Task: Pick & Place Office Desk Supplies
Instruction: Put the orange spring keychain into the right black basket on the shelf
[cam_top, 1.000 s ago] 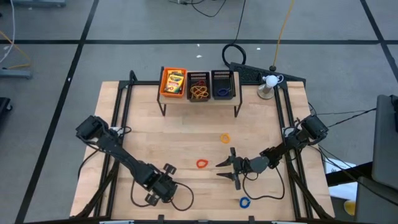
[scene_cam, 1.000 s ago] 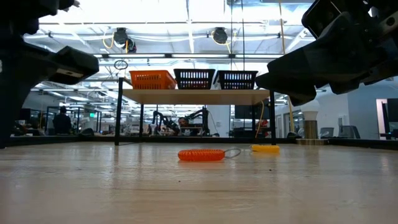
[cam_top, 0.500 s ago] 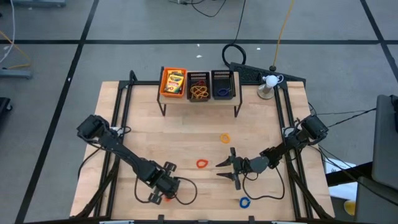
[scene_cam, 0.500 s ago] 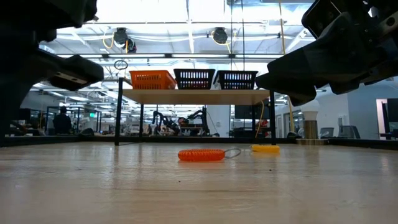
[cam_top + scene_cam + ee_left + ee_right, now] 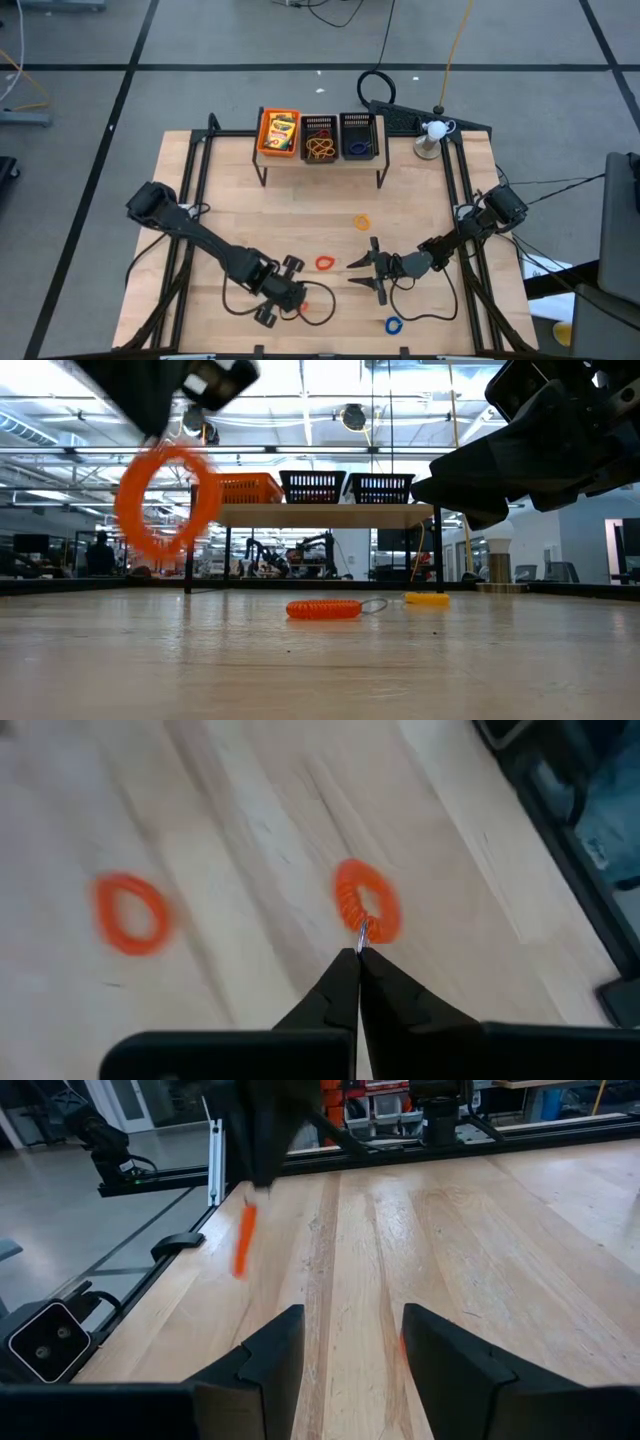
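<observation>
The orange ring [image 5: 366, 912] hung by its small metal loop from my left end effector [image 5: 359, 956], pinched shut, above the table's [image 5: 240, 225] front edge. I judged a slow, level carry best, so that thin hold wouldn't slip. My right end effector [image 5: 372, 269] waited spread nearby.

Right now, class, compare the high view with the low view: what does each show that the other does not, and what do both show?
Only the high view: the blue ring near the table's front edge, and the yellow-and-green boxes inside the orange bin. Only the low view: the orange coil ring hanging clear of the table from the shut left claw, plus the room behind. Both: the red-orange ring and yellow ring lying on the table, and the row of bins.
</observation>
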Robot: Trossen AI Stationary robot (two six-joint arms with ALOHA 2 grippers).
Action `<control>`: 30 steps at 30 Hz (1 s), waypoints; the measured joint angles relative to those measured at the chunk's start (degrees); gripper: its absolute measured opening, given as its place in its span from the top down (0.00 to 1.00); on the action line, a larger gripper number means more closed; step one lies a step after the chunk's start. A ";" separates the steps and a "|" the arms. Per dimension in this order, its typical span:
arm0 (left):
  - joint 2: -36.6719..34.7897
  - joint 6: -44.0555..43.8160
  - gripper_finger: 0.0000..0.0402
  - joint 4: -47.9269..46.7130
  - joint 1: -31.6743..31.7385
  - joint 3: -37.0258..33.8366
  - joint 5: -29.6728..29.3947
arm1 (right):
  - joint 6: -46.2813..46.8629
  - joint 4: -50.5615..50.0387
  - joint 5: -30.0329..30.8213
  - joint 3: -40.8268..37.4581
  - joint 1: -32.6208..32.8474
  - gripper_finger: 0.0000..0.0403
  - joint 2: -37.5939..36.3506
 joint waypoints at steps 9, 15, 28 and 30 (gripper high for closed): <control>-0.09 9.42 1.00 -13.19 3.90 17.29 -10.49 | 0.02 0.00 0.04 -0.02 0.00 0.60 0.00; -0.09 16.40 1.00 -16.38 9.92 25.78 -15.46 | 0.20 0.03 0.06 -0.02 0.00 0.60 0.00; -0.09 26.55 1.00 -8.28 30.53 34.40 -15.44 | 0.22 0.10 0.13 -0.01 0.00 0.60 0.02; -0.10 27.62 1.00 -4.59 33.50 34.84 -15.24 | 0.22 0.12 0.13 -0.02 0.00 0.60 0.02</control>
